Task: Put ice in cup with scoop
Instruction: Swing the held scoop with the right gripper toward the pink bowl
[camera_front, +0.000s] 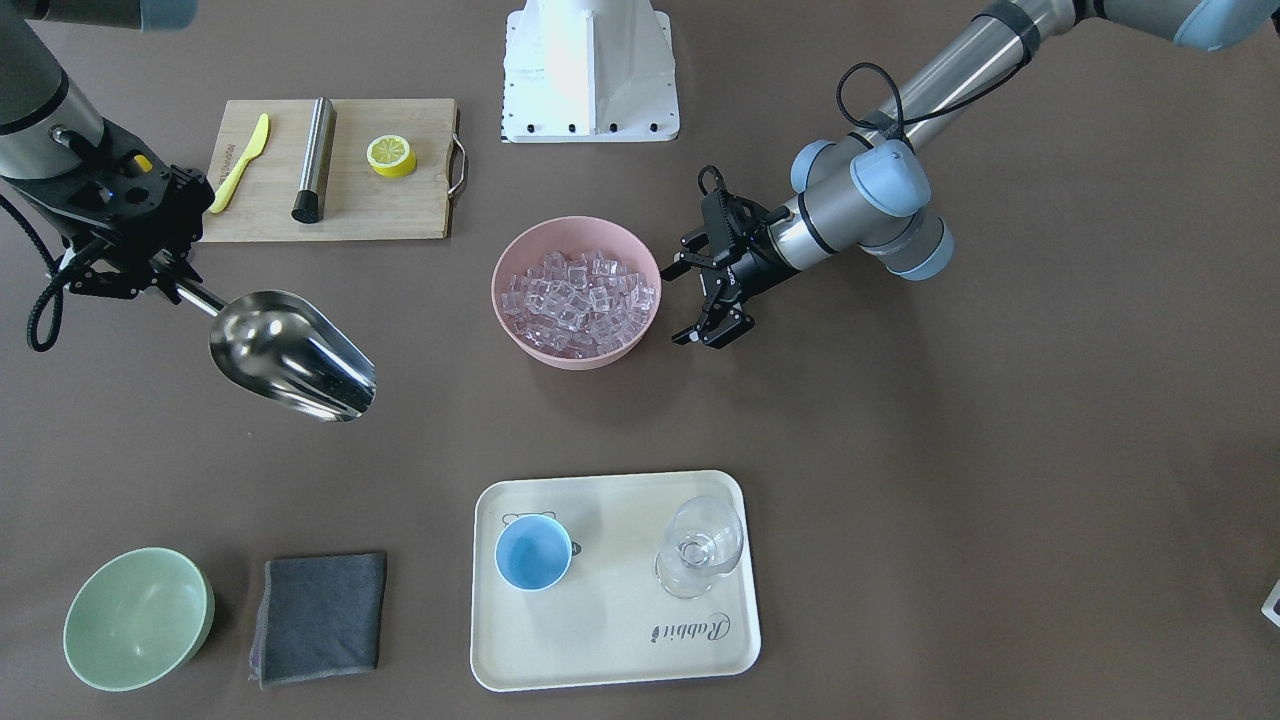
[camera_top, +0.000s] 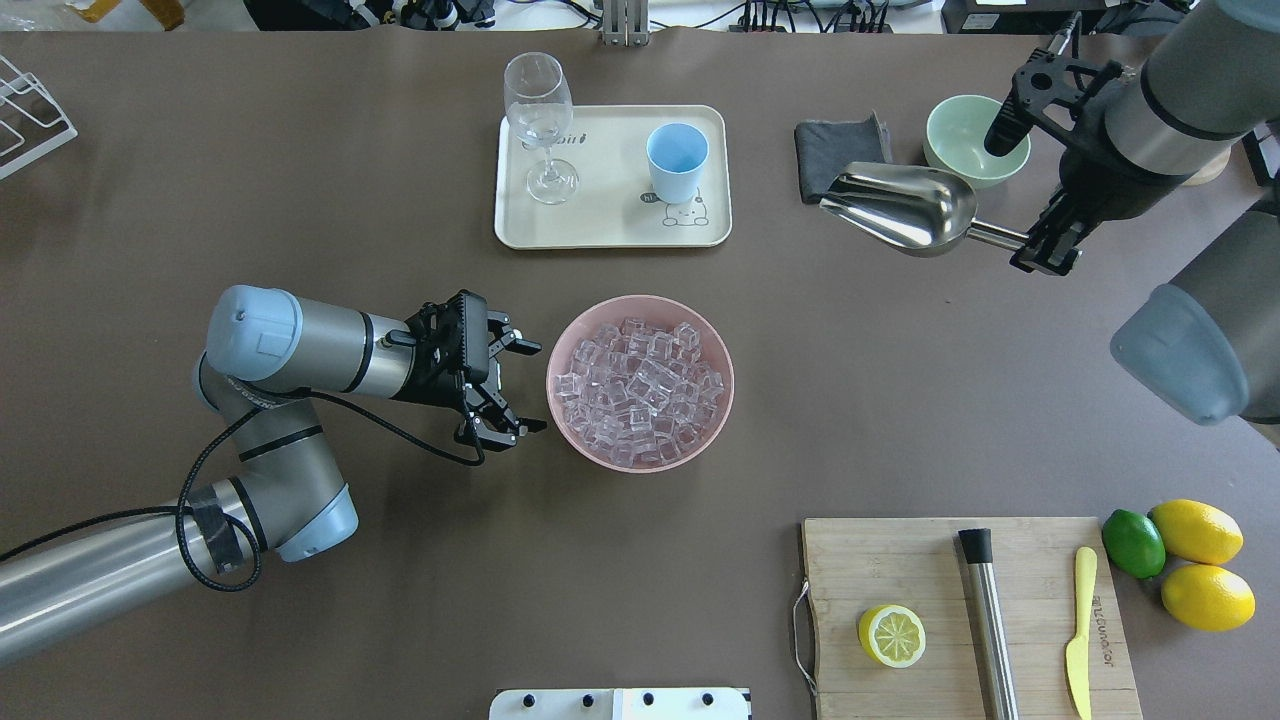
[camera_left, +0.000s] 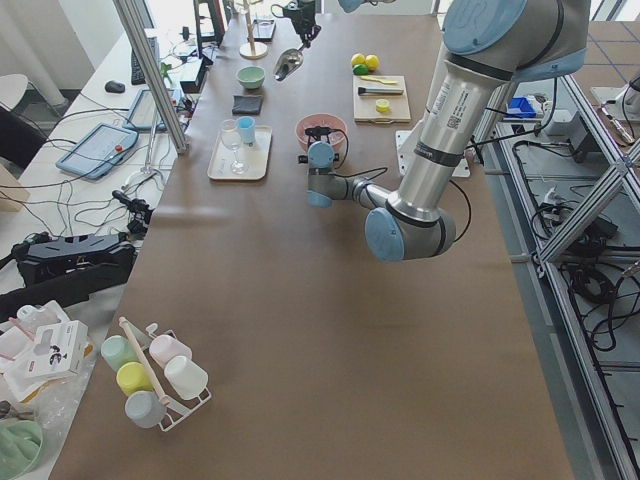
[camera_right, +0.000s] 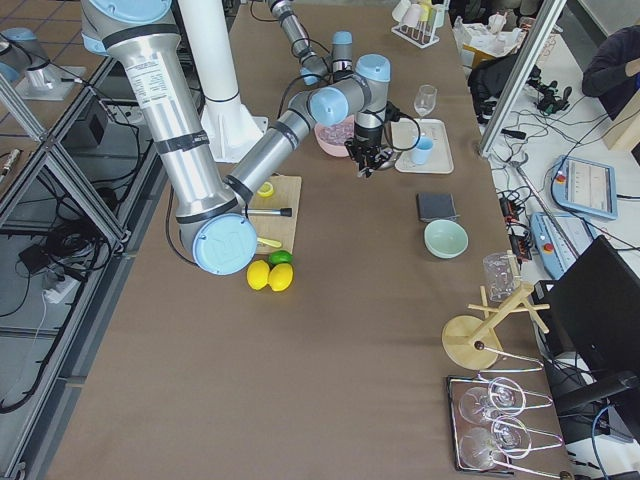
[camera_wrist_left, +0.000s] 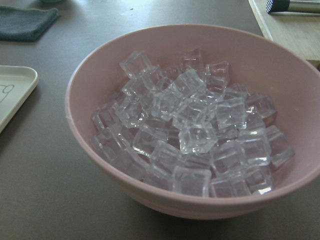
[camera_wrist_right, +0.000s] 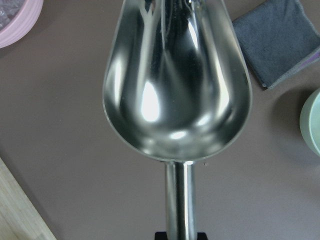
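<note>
The ice (camera_front: 577, 292) fills a pink bowl (camera_front: 497, 300) mid-table; it also shows in the overhead view (camera_top: 640, 385) and close up in the left wrist view (camera_wrist_left: 195, 130). My left gripper (camera_front: 681, 305) (camera_top: 533, 388) is open and empty, tilted down toward the table, right beside the bowl's rim. My right gripper (camera_front: 168, 282) (camera_top: 1045, 245) is shut on the handle of the scoop (camera_front: 290, 352) (camera_top: 905, 207), held in the air. The scoop's bowl (camera_wrist_right: 175, 85) is empty. The light-blue cup (camera_front: 533, 553) (camera_top: 677, 160) stands upright and empty on a cream tray (camera_front: 620, 640).
A stemmed glass (camera_front: 700, 545) shares the tray. A pale-green bowl (camera_front: 138, 618) and a grey cloth (camera_front: 318, 618) lie near the scoop's side. A cutting board (camera_front: 400, 205) holds a lemon half, a yellow knife and a steel cylinder (camera_front: 314, 158). Two lemons and a lime (camera_top: 1133, 543) lie beside it.
</note>
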